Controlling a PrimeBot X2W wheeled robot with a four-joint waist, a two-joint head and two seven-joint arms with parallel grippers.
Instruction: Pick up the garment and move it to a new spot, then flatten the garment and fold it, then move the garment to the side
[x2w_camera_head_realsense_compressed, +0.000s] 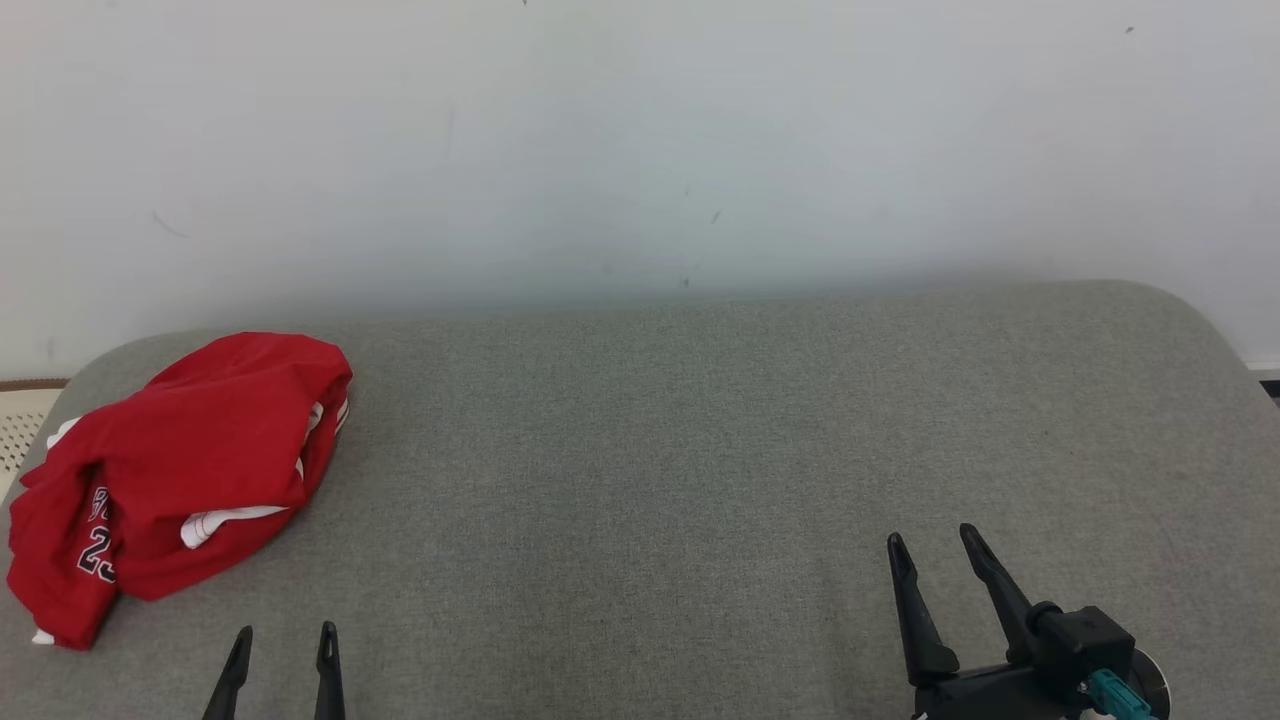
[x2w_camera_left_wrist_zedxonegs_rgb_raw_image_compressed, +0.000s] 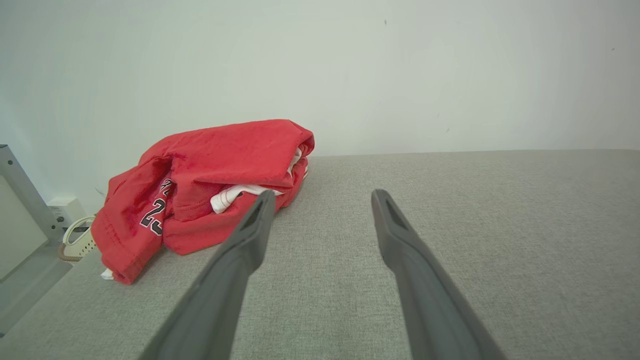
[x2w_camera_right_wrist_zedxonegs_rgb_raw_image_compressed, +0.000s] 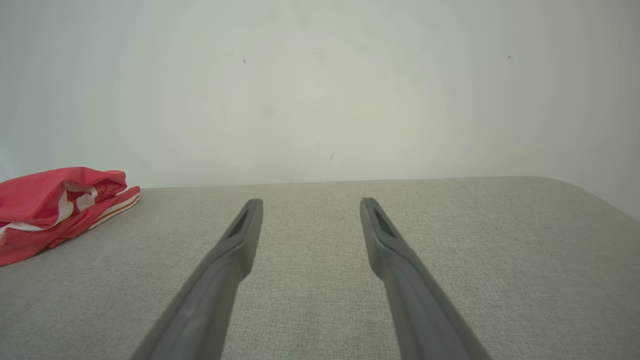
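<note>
Here we go: the red shirt (x2w_camera_head_realsense_compressed: 190, 470) lies bunched in a heap at the middle left of the head view, on the left end of the grey padded top (x2w_camera_head_realsense_compressed: 700, 450), with white trim and dark numbers peeking from its folds. Our left claw (x2w_camera_head_realsense_compressed: 286, 630) sits at the bottom left of the frame, fingers spread, near the heap but clear of it and pinching nothing. Our right claw (x2w_camera_head_realsense_compressed: 931, 535) hangs at the lower right, well apart from the shirt, also spread and empty. Behind stands a pale wall (x2w_camera_head_realsense_compressed: 640, 150). At the far left edge a pale perforated thing (x2w_camera_head_realsense_compressed: 18, 430) pokes in; we cannot tell what it is.
</note>
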